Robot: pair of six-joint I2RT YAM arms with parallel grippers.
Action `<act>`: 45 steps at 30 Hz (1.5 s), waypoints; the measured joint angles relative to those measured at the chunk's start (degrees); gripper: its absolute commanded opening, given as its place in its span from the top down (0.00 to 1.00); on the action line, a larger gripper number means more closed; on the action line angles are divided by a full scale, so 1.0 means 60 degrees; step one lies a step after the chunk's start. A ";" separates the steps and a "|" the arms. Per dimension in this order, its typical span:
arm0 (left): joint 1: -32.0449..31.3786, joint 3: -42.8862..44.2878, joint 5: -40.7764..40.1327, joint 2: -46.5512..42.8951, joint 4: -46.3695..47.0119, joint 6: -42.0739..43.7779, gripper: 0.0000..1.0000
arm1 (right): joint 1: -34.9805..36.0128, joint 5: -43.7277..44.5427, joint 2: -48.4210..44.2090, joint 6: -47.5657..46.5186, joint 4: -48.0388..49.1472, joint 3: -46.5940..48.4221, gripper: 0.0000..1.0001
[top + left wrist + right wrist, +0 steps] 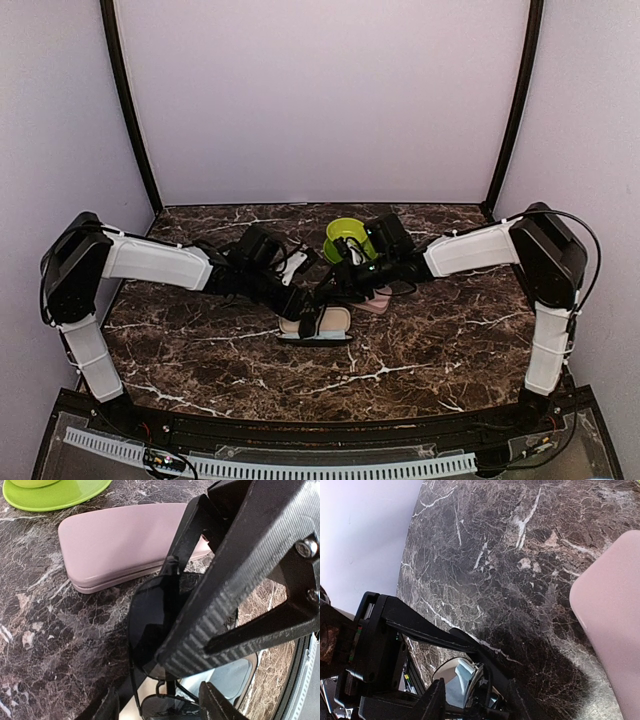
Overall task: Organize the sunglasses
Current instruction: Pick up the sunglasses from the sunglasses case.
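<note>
L gripper (167,610) fingers clamped on blk sunglasses (145,630), above open case (335,322), near pink case (120,542). R gripper (340,283): I can't tell its grip.

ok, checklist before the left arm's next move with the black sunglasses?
1. Black sunglasses at the left gripper: ok, a dark lens sits mid-frame in its wrist view.
2. Left grip secure: cannot tell, the contact is hidden.
3. Open case right by the glasses, lining exposed: ok.
4. Pink case shut, beside the open one: ok.
5. Right gripper clear of the left: not ok, the two crowd together.
6. Red pair located: cannot tell, no view shows it.
</note>
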 measured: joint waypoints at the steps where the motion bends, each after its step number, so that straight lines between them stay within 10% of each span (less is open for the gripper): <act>1: -0.0007 0.0011 -0.0004 0.0015 0.0004 0.0000 0.44 | 0.0007 -0.0011 0.0015 -0.0004 0.0004 0.0011 0.61; 45: -0.0215 0.0189 -0.0685 -0.1042 -0.0229 0.0022 0.38 | 0.0069 0.0317 -0.1078 0.0113 0.0233 0.0022 0.79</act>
